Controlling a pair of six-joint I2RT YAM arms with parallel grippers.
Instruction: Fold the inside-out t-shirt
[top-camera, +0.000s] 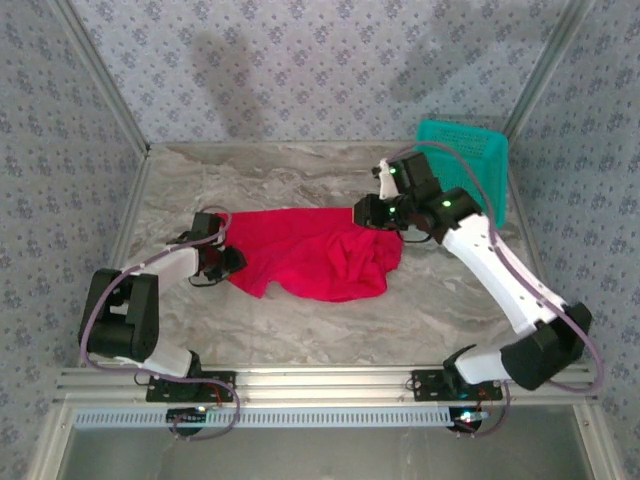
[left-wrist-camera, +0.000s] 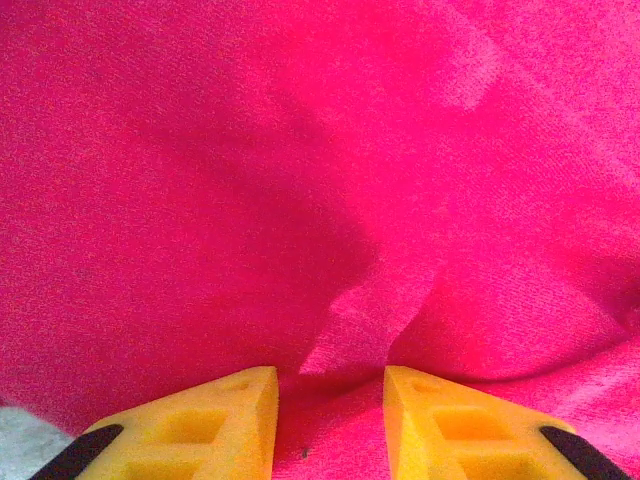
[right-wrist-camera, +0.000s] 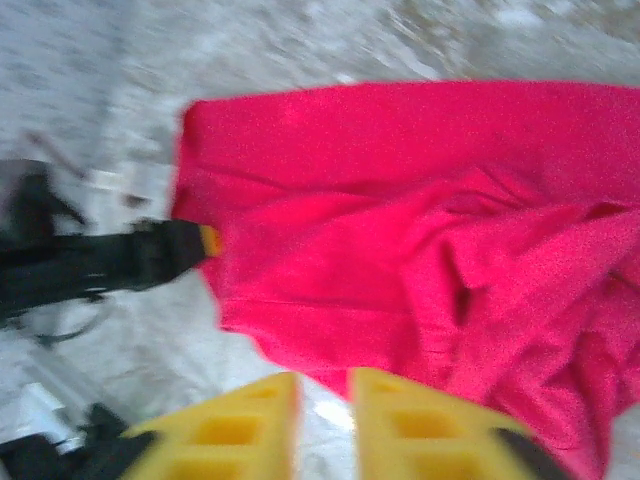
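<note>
Shirt: the inside-out t-shirt (top-camera: 315, 255) lies mid desk, long way left-right, bunched at its right end. Left end effector (left-wrist-camera: 330, 425) sits at its left edge, jaws partway apart w/ cloth between. Right end effector (right-wrist-camera: 325, 425) hangs above right end, jaws nearly together, holding nothing.

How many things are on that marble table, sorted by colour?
Red: 1, the t-shirt
Teal: 1, the basket
Total: 2
</note>
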